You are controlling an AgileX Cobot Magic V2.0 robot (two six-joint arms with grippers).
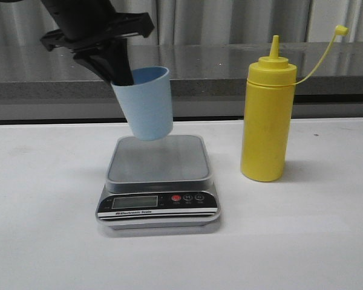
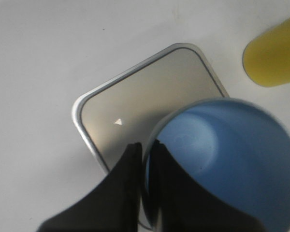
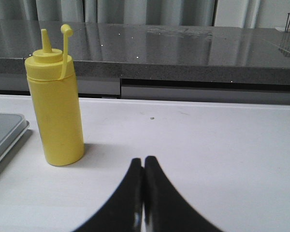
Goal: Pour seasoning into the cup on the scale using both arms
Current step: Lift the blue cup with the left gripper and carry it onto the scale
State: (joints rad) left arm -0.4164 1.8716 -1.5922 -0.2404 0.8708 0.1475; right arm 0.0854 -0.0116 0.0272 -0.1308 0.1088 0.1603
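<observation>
The left gripper point(image 1: 122, 75) has the cup point(image 1: 145, 103) pinched by its rim, one finger inside the mouth and one outside, and holds it in the air over the scale point(image 1: 158, 181); the cup is tilted, its base swung toward the bottle side, and its bottom hangs just above the back part of the square platform without touching it. From the left wrist camera the cup point(image 2: 227, 164) shows its blue inside, with nothing in it that I can make out; the black fingers point(image 2: 133, 188) straddle the wall of the cup, and below them lies the grey platform point(image 2: 145, 101) with its rounded corners.

The seasoning point(image 1: 266, 121) stands upright on the white table point(image 1: 314, 241), to the right of the scale and apart from it; its cone nozzle is bare, and the small cap dangles off to the right on its thin yellow tether. The scale's black front panel faces the room, with the display and the red button on it.

The right gripper point(image 3: 144, 166) is held well above the table with its fingertips pressed together and nothing between them; the seasoning point(image 3: 55, 113) stands beyond it and off to one side, well apart from the tips, with an edge of the scale point(image 3: 5, 135) past the bottle.
</observation>
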